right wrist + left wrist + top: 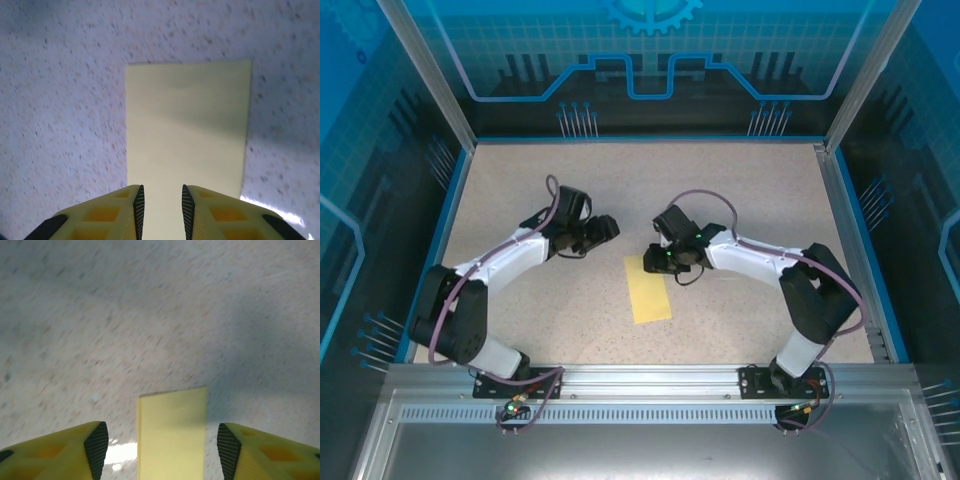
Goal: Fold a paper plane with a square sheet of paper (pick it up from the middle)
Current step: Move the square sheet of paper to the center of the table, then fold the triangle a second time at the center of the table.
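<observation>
1. Left gripper (608, 231): sits left of and slightly beyond the paper, over bare tabletop (750, 190), not touching anything.
2. In the left wrist view, the left gripper (162, 452) has its jaws spread wide with nothing between them. The yellow fingers (75, 450) are clear of the sheet on both sides.
3. Yellow paper sheet (648, 290): lies flat on the speckled table, roughly midway between the two arm bases. It reads as a rectangle, longer than wide, with its long axis running near to far.
4. In the left wrist view, a narrow end of the paper sheet (172, 435) shows in the gap between the fingers, touching neither pad.
5. Right gripper (656, 260): at the far end of the sheet, overlapping its far right corner from above.
6. In the right wrist view, the right gripper (160, 210) has its jaws parted by a slim gap, not clamped. The paper sheet (187, 125) shows through the gap and stretches away ahead of the fingertips. Can't tell whether the tips touch the sheet.
7. Count: one paper sheet, two arms, two grippers, one table.
</observation>
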Motion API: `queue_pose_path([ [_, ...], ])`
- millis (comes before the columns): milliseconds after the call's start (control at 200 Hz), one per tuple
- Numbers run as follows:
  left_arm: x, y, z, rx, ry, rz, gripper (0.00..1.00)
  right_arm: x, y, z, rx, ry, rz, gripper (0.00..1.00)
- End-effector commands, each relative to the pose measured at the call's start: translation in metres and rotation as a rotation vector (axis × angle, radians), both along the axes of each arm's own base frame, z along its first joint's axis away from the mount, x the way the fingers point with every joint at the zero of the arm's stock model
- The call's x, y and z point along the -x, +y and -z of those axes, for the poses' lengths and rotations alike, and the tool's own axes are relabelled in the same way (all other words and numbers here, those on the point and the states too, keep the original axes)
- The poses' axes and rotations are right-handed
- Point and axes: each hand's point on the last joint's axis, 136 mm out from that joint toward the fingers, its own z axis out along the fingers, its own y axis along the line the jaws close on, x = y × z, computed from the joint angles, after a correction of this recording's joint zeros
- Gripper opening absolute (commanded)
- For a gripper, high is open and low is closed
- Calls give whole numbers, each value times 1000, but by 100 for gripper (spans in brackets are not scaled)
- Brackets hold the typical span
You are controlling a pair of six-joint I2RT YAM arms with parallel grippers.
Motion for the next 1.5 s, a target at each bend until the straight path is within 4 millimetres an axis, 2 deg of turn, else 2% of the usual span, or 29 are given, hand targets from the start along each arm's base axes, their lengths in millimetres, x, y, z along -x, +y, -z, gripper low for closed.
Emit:
queue_pose_path([
  [0, 24, 8, 7, 30, 45, -52, 66, -10, 0, 27, 100, 27, -21, 29],
  [115, 42, 6, 15, 70, 75, -43, 68, -22, 8, 42, 113, 41, -13, 29],
  [260, 58, 0, 17, 121, 91, -11, 77, -36, 5, 51, 128, 51, 14, 29],
  [375, 68, -4, 21, 118, 109, 6, 80, -42, 2, 57, 118, 69, 32, 29],
  [500, 78, -18, 27, 116, 142, 36, 80, -43, -19, 68, 175, 104, 120, 30],
  [645, 89, -35, 38, 118, 197, 63, 80, -29, -48, 83, 254, 139, 218, 29],
  [770, 99, -51, 44, 118, 235, 108, 80, -26, -67, 70, 263, 104, 291, 29],
  [830, 105, -57, 45, 118, 248, 127, 80, -29, -66, 57, 232, 76, 286, 30],
  [935, 115, -65, 48, 118, 274, 143, 80, -36, -51, 29, 144, 18, 229, 31],
  [1020, 123, -69, 51, 112, 295, 153, 80, -36, -44, 21, 116, 13, 188, 33],
  [1366, 144, -79, 63, 95, 368, 188, 80, -28, -38, 56, 141, 104, 135, 36],
  [1496, 151, -83, 65, 97, 395, 209, 80, -26, -45, 67, 172, 127, 151, 36],
])
